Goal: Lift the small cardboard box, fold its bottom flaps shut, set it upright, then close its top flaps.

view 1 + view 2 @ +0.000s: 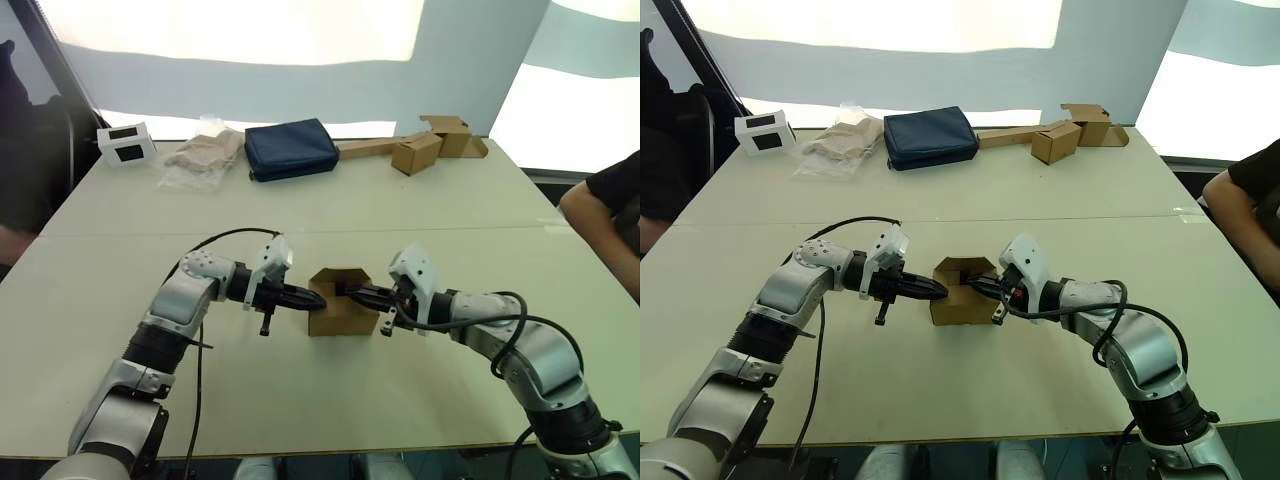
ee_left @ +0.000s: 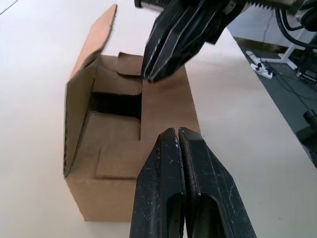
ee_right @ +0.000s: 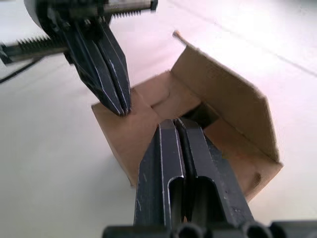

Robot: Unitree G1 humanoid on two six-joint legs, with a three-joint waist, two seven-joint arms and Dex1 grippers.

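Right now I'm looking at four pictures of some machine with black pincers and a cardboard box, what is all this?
It is a two-armed humanoid robot at a table. Two pictures come from cameras on its head, looking down over its arms. The other two come from a camera on each wrist, looking along that arm's fingers.

The box stands on the table between the arms, top flaps partly open. The left gripper and the right gripper are both shut and pressed against the box from opposite sides, pushing flaps down rather than holding anything.

At the far edge lie a white device, a plastic bag, a blue pouch and joined boxes. A person's arm shows at the right.
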